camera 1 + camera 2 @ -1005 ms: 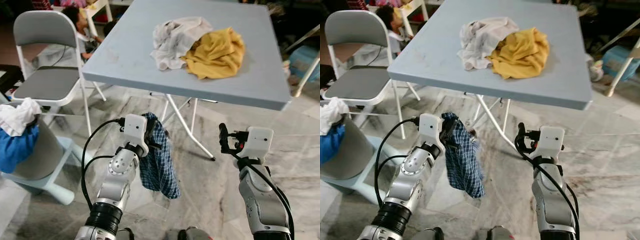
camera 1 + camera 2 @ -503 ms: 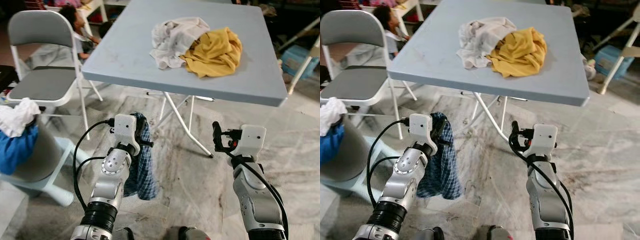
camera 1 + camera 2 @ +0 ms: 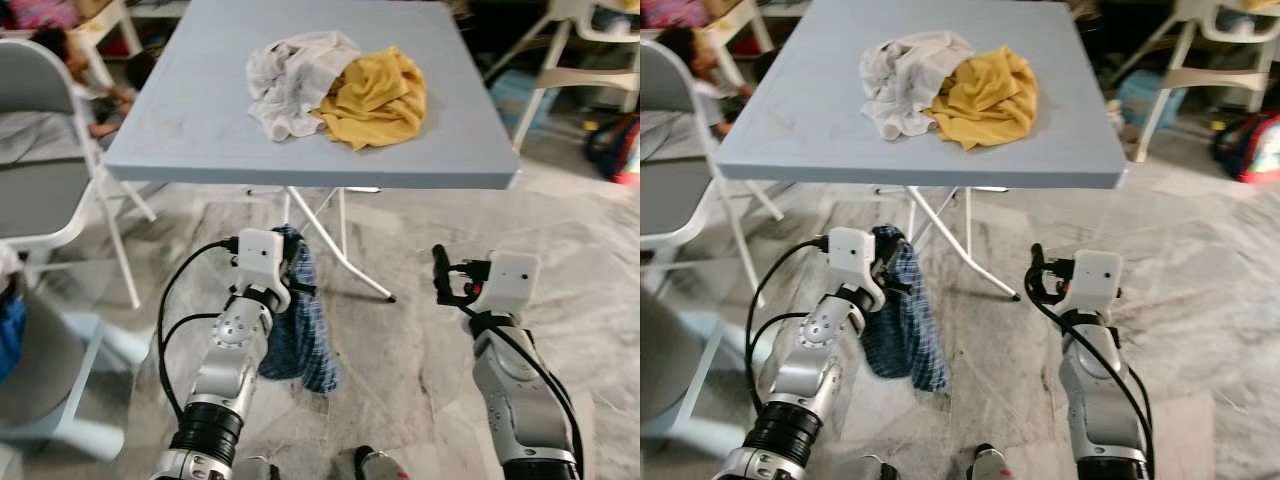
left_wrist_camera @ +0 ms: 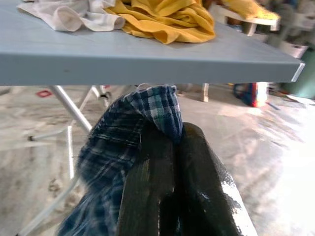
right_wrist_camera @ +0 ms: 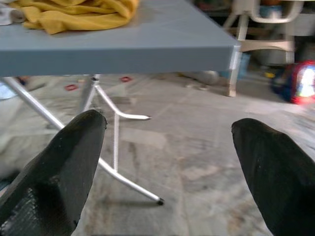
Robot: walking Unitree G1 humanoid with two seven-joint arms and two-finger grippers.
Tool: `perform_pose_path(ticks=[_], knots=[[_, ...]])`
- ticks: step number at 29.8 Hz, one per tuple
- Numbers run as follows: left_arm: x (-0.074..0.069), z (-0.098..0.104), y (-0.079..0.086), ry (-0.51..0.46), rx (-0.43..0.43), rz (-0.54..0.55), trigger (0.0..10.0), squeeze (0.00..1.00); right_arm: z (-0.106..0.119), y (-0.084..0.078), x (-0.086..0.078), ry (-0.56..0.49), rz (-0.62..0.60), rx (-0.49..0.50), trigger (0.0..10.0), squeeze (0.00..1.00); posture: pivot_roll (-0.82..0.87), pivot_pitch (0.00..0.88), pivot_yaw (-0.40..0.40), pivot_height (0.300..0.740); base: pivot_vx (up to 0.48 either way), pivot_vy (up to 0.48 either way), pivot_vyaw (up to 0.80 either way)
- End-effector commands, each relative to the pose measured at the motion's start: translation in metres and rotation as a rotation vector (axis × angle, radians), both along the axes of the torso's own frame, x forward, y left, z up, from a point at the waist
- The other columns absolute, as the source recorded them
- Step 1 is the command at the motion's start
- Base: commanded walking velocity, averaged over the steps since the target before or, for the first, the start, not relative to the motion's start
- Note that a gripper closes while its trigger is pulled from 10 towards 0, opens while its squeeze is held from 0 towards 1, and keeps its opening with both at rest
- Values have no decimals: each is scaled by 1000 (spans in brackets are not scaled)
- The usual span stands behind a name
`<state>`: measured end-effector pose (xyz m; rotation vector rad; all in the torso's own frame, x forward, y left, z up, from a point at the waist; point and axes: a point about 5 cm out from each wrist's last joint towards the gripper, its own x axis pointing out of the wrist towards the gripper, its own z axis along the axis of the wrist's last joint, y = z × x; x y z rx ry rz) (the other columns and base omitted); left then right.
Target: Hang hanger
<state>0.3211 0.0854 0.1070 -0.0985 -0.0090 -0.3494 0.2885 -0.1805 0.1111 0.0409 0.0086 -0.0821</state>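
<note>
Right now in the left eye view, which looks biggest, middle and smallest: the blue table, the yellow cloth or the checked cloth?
1. Blue table, by far the largest.
2. and 3. Yellow cloth and checked cloth look about alike; the checked one hangs nearer the camera from the left gripper, so I won't rank them.

I see a blue plaid cloth (image 3: 300, 320) below the grey-blue desk (image 3: 200, 110); yellow (image 3: 375, 90) and white (image 3: 290, 75) clothes on top.
</note>
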Motion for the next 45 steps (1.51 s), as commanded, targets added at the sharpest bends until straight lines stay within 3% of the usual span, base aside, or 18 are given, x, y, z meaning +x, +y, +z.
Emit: perform_pose_path(ticks=[1, 23, 37, 45], knots=[[1, 0, 3, 1, 10, 3, 10000, 0, 1, 4, -1, 0, 11, 4, 10000, 0, -116, 145, 12, 740, 0, 480, -788], [4, 0, 1, 6, 19, -7, 10000, 0, 1, 2, -1, -5, -4, 5, 10000, 0, -123, 143, 22, 740, 0, 419, -781], [3, 6, 3, -32, 36, -49, 10000, 0, 1, 4, 0, -4, 3, 1, 10000, 0, -111, 151, 14, 740, 0, 0, -138], [1, 7, 5, -55, 35, -79, 10000, 0, 0, 6, -1, 5, 9, -2, 10000, 0, -111, 162, 11, 740, 0, 0, -788]])
